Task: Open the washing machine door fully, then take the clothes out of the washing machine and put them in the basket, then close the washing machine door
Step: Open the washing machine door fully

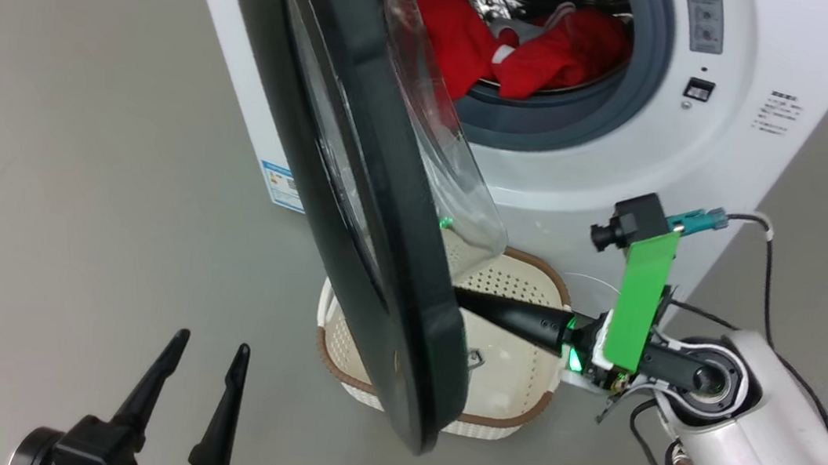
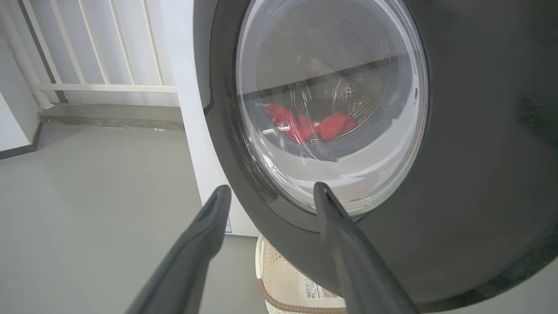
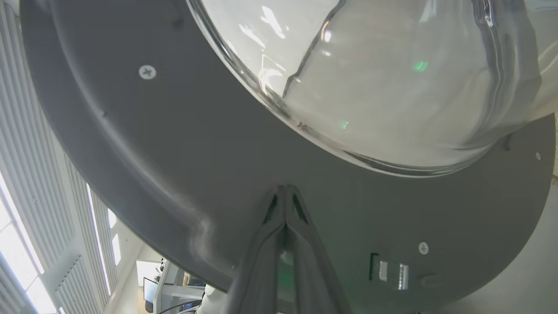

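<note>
The washing machine door (image 1: 378,204) stands partly swung out from the white washing machine (image 1: 609,185), its glass bowl (image 3: 392,78) facing the drum. Red clothes (image 1: 531,49) lie inside the drum and show through the glass as clothes (image 2: 309,126) in the left wrist view. The cream basket (image 1: 509,426) sits on the floor under the door's lower edge. My right gripper (image 3: 285,188) is shut, its tips pressed against the door's dark inner face (image 3: 174,165) just below the bowl. My left gripper (image 1: 212,344) hangs open and empty on the door's outer side, apart from the rim (image 2: 479,174).
Grey floor (image 1: 77,144) stretches to the left of the machine. A white railing (image 2: 96,48) and a low step stand beyond it. A door latch (image 3: 390,272) sits on the inner face to the right of my right fingers. Cables (image 1: 770,260) trail from my right wrist.
</note>
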Controlling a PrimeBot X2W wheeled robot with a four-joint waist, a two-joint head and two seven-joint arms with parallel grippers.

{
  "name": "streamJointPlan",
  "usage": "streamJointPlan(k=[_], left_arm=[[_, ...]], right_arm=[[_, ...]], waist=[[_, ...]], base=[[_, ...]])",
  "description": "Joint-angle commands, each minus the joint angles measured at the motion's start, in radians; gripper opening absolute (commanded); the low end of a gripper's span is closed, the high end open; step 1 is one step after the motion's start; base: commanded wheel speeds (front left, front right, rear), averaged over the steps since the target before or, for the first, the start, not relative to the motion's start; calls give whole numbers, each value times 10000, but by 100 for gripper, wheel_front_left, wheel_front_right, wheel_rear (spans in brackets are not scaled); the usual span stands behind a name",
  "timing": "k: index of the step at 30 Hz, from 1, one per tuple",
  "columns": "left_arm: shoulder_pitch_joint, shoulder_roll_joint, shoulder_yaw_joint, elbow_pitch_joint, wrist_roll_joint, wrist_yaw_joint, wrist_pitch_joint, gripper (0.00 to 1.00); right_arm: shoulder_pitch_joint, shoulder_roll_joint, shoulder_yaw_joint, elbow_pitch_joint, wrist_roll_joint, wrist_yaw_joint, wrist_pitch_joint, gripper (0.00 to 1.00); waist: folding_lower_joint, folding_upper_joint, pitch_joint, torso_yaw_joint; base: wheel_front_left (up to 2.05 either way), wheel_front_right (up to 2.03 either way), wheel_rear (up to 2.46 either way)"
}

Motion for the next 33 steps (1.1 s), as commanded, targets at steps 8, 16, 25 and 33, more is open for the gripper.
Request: streamJointPlan(k=[8,16,25,33], left_arm=[[-16,57,541,34,-54,95,-122,100],[52,56,616,137,-67,163,-122,100],[16,55,728,209,-67,217,-122,100],[24,55,849,111,-78,264,-122,100]], right_arm=[[355,602,252,-300,-210,17,177,0],[460,898,255,-284,-290,17,284,0],[423,1221,338,-229,-462,17,446,0],[286,1474,390,-159,-567,17,504,0]], waist=[[0,0,-324,964],[0,0,-447,1667],[0,0,-450,2201],[0,0,-366,2266]], base=[[0,0,0],[0,0,0],[0,0,0],[0,0,0]])
